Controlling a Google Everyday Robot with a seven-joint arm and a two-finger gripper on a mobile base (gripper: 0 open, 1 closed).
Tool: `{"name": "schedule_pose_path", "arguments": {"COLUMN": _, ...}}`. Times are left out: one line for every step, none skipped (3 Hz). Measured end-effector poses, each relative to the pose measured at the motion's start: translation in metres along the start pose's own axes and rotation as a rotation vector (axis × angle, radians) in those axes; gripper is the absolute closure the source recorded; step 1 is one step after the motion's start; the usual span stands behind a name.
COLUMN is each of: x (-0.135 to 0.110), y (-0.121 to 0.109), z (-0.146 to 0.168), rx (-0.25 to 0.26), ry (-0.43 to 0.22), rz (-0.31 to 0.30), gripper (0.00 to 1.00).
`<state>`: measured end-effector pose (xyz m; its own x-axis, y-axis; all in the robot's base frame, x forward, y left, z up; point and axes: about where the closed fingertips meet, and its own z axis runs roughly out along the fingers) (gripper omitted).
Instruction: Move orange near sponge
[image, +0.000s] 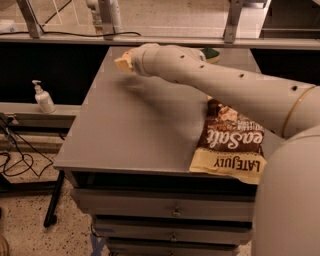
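My gripper (123, 62) is at the far left part of the grey table (130, 130), at the end of the white arm that reaches in from the right. Only its tan tip shows past the wrist. The orange is partly in view by the wrist; the gripper seems to be holding it. The sponge (214, 53), dark green on top with a yellow base, lies at the table's far edge. It is mostly covered by the arm and sits to the right of the gripper.
A brown and yellow chip bag (232, 145) lies at the table's front right, partly under the arm. Drawers (170, 210) sit below the tabletop. A soap bottle (44, 97) stands on a low shelf to the left. Metal posts and a rail run behind the table.
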<state>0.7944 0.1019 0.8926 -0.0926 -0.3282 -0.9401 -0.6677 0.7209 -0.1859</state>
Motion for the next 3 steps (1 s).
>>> {"name": "schedule_pose_path", "arguments": {"x": 0.005, "y": -0.021, "z": -0.044, "rx": 0.005, "ry": -0.011, "rz": -0.030, "gripper": 1.00}}
{"name": "schedule_pose_path", "arguments": {"x": 0.019, "y": -0.038, "z": -0.089, "rx": 0.020, "ry": -0.035, "rz": -0.015, "gripper": 1.00}}
{"name": "schedule_pose_path", "arguments": {"x": 0.032, "y": -0.073, "z": -0.129, "rx": 0.084, "ry": -0.037, "rz": 0.001, "gripper": 1.00}}
